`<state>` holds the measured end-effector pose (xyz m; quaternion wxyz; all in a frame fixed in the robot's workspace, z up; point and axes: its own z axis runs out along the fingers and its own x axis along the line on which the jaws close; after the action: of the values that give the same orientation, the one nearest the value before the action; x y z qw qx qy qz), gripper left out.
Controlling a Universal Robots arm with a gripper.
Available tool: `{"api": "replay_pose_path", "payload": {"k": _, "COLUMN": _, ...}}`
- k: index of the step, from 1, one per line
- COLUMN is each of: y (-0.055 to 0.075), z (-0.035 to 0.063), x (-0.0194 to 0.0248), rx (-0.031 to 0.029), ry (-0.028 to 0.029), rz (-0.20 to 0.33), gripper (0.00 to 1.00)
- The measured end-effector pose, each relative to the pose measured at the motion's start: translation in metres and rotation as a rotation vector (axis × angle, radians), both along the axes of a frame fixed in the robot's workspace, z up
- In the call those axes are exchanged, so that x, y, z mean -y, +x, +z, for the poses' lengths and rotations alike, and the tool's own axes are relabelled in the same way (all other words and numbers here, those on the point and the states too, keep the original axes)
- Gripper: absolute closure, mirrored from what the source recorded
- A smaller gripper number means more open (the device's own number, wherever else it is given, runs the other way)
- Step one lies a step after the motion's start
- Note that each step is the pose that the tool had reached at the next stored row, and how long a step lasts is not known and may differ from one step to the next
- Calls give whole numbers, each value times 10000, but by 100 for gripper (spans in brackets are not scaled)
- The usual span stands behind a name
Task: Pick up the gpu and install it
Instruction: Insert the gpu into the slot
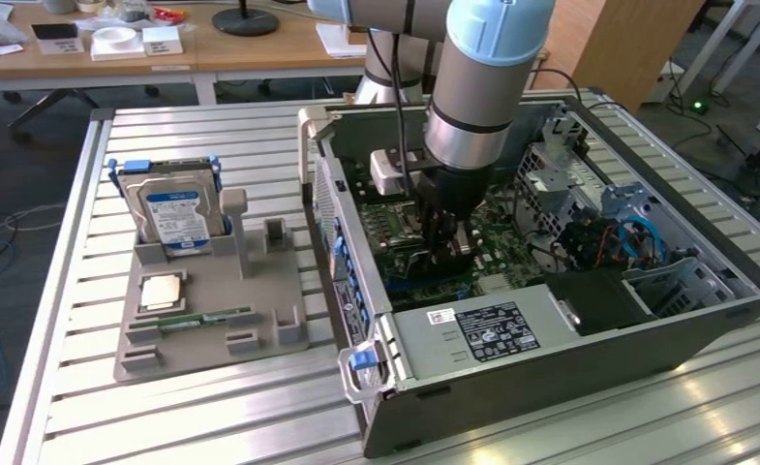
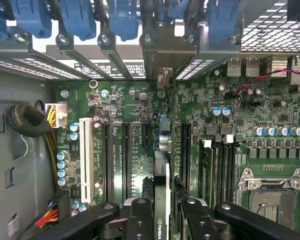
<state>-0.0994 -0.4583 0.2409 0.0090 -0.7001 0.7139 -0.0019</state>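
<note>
The gripper (image 1: 447, 254) reached down inside the open computer case (image 1: 689, 320), just above the green motherboard (image 2: 135, 107). In the wrist view its two black fingers (image 2: 140, 220) stood a narrow way apart and were clamped on the gpu (image 2: 162, 200), one finger on each flat side. The card was held on edge, so its thin top edge with a pale strip and a small logo ran straight out from between the fingers over the motherboard.

Over the motherboard, the card sat in line with the dark expansion slots (image 2: 126, 155), with the long white slot (image 2: 86, 152) off to one side and the bare processor socket (image 2: 272, 197) well apart on the other. Whether the card's lower edge touched a slot could not be told. Ahead of the card's far end, at the motherboard's edge, stood the case's row of rear bracket openings with blue retaining clips (image 2: 124, 17).

Outside the computer case, toward the exterior view's left, a grey parts holder (image 1: 212, 320) lay on the slatted table (image 1: 160, 417). It carried a silver hard drive with a blue label (image 1: 179, 218) standing upright, and a slim green RAM stick (image 1: 212, 317) standing on its long edge.
</note>
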Motion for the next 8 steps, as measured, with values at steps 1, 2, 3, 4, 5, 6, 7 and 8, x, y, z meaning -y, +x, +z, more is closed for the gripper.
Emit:
{"api": "replay_pose_path", "payload": {"k": 1, "y": 0, "z": 0, "x": 0, "rx": 1, "ry": 0, "rz": 0, "gripper": 74}}
{"api": "replay_pose_path", "payload": {"k": 2, "y": 0, "z": 0, "x": 0, "rx": 0, "ry": 0, "rz": 1, "gripper": 74}}
{"api": "replay_pose_path", "payload": {"k": 3, "y": 0, "z": 0, "x": 0, "rx": 1, "ry": 1, "rz": 0, "gripper": 74}}
{"api": "replay_pose_path", "payload": {"k": 4, "y": 0, "z": 0, "x": 0, "rx": 0, "ry": 0, "rz": 0, "gripper": 74}}
{"api": "replay_pose_path", "payload": {"k": 5, "y": 0, "z": 0, "x": 0, "rx": 0, "ry": -1, "rz": -1, "gripper": 74}}
{"api": "replay_pose_path", "payload": {"k": 6, "y": 0, "z": 0, "x": 0, "rx": 0, "ry": 0, "rz": 0, "gripper": 74}}
{"api": "replay_pose_path", "payload": {"k": 7, "y": 0, "z": 0, "x": 0, "rx": 0, "ry": 0, "rz": -1, "gripper": 74}}
{"api": "replay_pose_path", "payload": {"k": 8, "y": 0, "z": 0, "x": 0, "rx": 0, "ry": -1, "rz": -1, "gripper": 74}}
